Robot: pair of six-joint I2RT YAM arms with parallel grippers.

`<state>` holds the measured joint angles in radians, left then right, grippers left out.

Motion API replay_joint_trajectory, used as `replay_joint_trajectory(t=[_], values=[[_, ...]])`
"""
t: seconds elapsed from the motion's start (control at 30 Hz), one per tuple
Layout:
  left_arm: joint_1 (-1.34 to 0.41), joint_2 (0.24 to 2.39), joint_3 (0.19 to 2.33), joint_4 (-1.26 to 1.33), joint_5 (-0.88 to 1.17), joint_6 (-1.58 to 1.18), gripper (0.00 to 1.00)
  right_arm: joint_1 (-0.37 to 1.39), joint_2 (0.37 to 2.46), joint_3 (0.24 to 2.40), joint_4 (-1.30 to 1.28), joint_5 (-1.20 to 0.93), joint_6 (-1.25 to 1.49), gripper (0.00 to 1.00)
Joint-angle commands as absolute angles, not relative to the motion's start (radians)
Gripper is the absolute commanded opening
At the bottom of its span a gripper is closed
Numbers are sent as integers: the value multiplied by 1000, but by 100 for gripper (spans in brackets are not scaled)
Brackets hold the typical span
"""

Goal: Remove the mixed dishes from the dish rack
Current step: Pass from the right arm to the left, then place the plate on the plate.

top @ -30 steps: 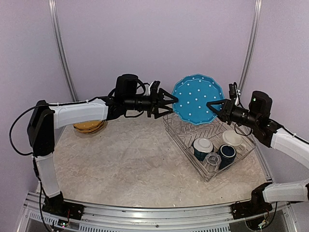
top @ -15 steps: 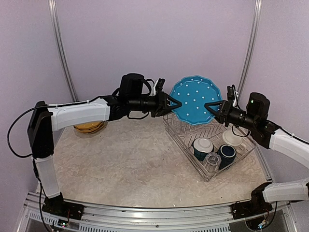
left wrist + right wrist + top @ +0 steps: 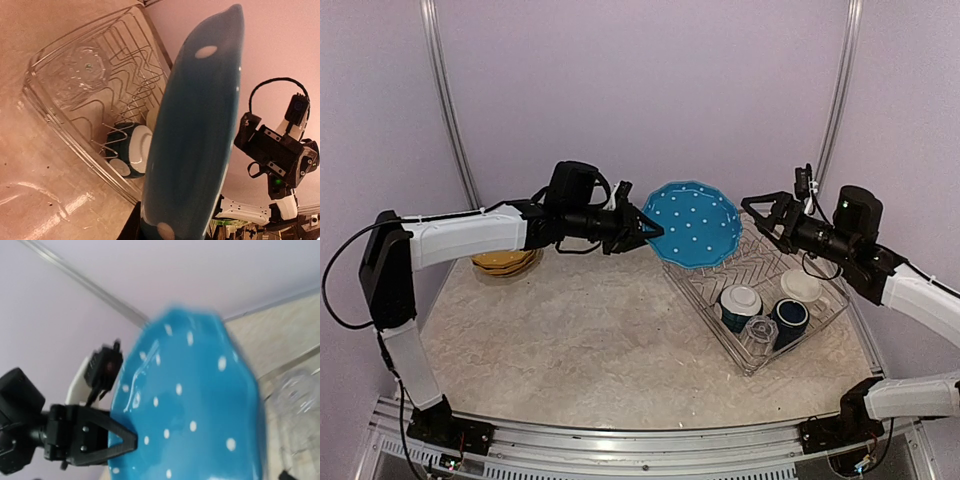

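Note:
The blue white-dotted plate (image 3: pixel 697 222) hangs in the air over the dish rack's (image 3: pixel 700 285) far left corner. My left gripper (image 3: pixel 653 229) is shut on its left rim. In the left wrist view the plate (image 3: pixel 200 130) is edge-on and fills the middle. My right gripper (image 3: pixel 760 213) stands open just right of the plate, not touching it. Inside the rack are a teal bowl (image 3: pixel 740 303), a clear glass (image 3: pixel 758 332), a navy mug (image 3: pixel 790 318) and a cream mug (image 3: pixel 802 287). The right wrist view shows the plate (image 3: pixel 200 405) with the left gripper's finger (image 3: pixel 107 442) on its rim.
Orange plates (image 3: pixel 505 262) are stacked at the back left of the table, under the left arm. The rack (image 3: pixel 60 105) lies below the plate in the left wrist view, with the teal bowl (image 3: pixel 131 150) in it. The purple back wall is close behind both grippers.
My right gripper has let go of the blue plate, opened and stayed where it was. My left gripper, shut on the rim, has carried the plate left and lower.

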<state>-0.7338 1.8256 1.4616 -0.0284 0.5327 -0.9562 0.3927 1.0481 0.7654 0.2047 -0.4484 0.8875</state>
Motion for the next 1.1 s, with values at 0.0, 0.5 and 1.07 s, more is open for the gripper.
replay_joint_trajectory(t=[0.0,0.5,1.07], values=[[-630,1643,1394,-24,516,-966,0,398,1010,827,85,-345,750,100],[93,1406,1328,-572,508,-824,0,379,906,908,-189,-127,543,100],[235,1786,1509,-564,481,-779,0,376,843,915,-250,-65,518,100]])
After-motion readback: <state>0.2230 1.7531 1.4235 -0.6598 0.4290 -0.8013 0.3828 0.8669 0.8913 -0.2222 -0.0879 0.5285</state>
